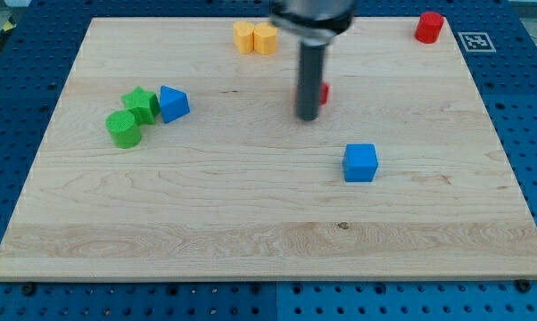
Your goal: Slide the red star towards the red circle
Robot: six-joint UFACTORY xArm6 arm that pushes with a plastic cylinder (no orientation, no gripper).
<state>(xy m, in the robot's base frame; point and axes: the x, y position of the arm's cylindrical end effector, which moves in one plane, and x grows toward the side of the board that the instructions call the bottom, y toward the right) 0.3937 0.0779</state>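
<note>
The red star [324, 92] is mostly hidden behind my rod; only a red sliver shows at the rod's right side, near the top middle of the board. My tip [309, 117] rests on the board just left of and below that sliver, touching or nearly touching it. The red circle [429, 27], a red cylinder, stands at the board's top right corner, far to the right of and above the star.
Two yellow blocks [255, 38] sit together at the top middle. A green star [142, 104], a green cylinder [123, 129] and a blue triangular block [173, 103] cluster at the left. A blue cube [360, 162] lies right of centre. The wooden board [251, 232] sits on a blue pegboard.
</note>
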